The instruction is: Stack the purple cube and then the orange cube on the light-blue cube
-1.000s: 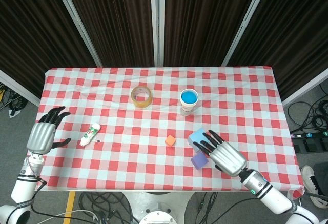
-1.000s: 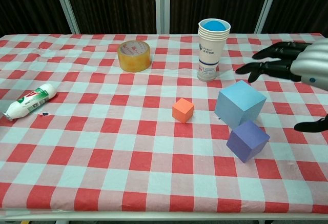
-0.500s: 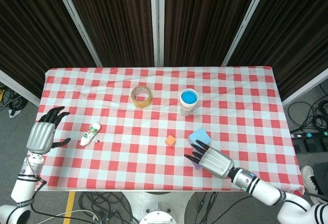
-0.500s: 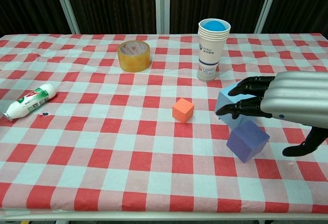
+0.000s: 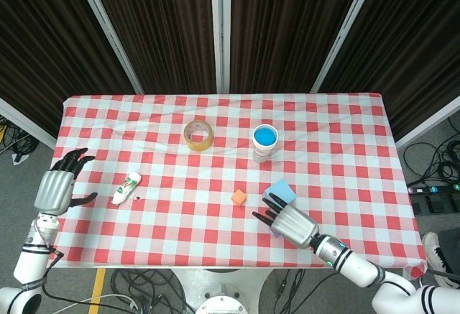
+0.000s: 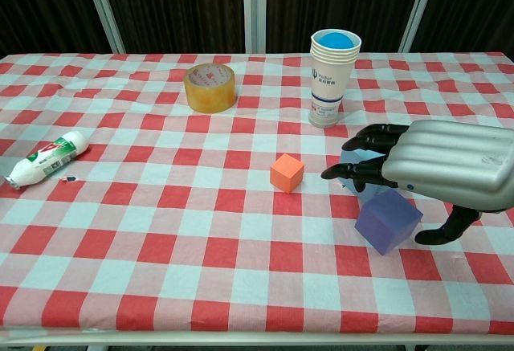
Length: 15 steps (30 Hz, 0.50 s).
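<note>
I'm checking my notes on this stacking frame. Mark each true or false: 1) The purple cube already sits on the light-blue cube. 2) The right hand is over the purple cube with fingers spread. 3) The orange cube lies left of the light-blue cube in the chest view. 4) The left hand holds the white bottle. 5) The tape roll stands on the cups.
1) False. The purple cube is on the cloth, in front of the light-blue cube.
2) True. The right hand hovers over it, fingers apart, holding nothing.
3) True. The orange cube lies left of it.
4) False. The left hand is open, apart from the bottle.
5) False. The tape roll lies on the cloth, left of the cups.
</note>
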Each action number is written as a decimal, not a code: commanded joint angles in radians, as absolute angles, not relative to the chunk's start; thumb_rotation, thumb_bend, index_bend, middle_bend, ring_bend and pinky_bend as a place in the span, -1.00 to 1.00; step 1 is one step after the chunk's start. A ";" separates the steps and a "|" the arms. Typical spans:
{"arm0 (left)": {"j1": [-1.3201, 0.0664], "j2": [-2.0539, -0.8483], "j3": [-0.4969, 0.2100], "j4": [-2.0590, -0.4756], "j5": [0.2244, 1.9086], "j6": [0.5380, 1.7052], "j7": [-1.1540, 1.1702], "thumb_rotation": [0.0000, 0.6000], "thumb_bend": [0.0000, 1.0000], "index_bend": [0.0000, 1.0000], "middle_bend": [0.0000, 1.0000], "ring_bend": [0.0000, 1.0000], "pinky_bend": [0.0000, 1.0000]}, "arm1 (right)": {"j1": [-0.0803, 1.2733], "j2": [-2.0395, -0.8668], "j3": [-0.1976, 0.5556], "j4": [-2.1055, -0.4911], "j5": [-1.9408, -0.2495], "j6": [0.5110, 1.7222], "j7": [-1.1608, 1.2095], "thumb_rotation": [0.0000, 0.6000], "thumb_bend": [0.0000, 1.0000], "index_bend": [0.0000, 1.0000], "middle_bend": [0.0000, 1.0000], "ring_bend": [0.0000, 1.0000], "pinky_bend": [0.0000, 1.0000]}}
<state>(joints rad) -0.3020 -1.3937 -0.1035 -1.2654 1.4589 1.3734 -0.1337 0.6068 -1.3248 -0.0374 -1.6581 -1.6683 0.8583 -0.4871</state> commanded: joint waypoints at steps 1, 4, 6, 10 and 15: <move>-0.302 -1.394 -0.103 -1.264 1.459 1.372 -0.138 1.00 -0.78 -0.43 -0.51 -0.68 -0.42 | 0.601 -1.341 -0.039 -1.649 -1.660 0.869 -0.502 1.00 -0.83 -1.00 -0.37 -0.92 -1.00; -0.301 -1.394 -0.103 -1.260 1.457 1.370 -0.144 1.00 -0.78 -0.43 -0.51 -0.68 -0.42 | 0.596 -1.356 -0.039 -1.643 -1.653 0.881 -0.512 1.00 -0.83 -1.00 -0.32 -0.89 -1.00; -0.301 -1.395 -0.103 -1.257 1.456 1.368 -0.148 1.00 -0.78 -0.43 -0.51 -0.68 -0.42 | 0.592 -1.365 -0.038 -1.637 -1.648 0.891 -0.521 1.00 -0.83 -1.00 -0.27 -0.85 -1.00; -0.301 -1.397 -0.102 -1.252 1.456 1.365 -0.154 1.00 -0.78 -0.43 -0.51 -0.68 -0.42 | 0.588 -1.379 -0.038 -1.630 -1.636 0.899 -0.533 1.00 -0.82 -1.00 -0.22 -0.82 -1.00; -0.301 -1.399 -0.101 -1.245 1.454 1.361 -0.163 1.00 -0.78 -0.43 -0.51 -0.68 -0.42 | 0.588 -1.389 -0.042 -1.626 -1.627 0.902 -0.543 1.00 -0.82 -1.00 -0.17 -0.79 -1.00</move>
<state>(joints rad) -0.3010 -1.3988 -0.1012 -1.2452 1.4542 1.3613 -0.1621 0.5875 -1.3883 -0.0419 -1.6264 -1.6275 0.9017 -0.5430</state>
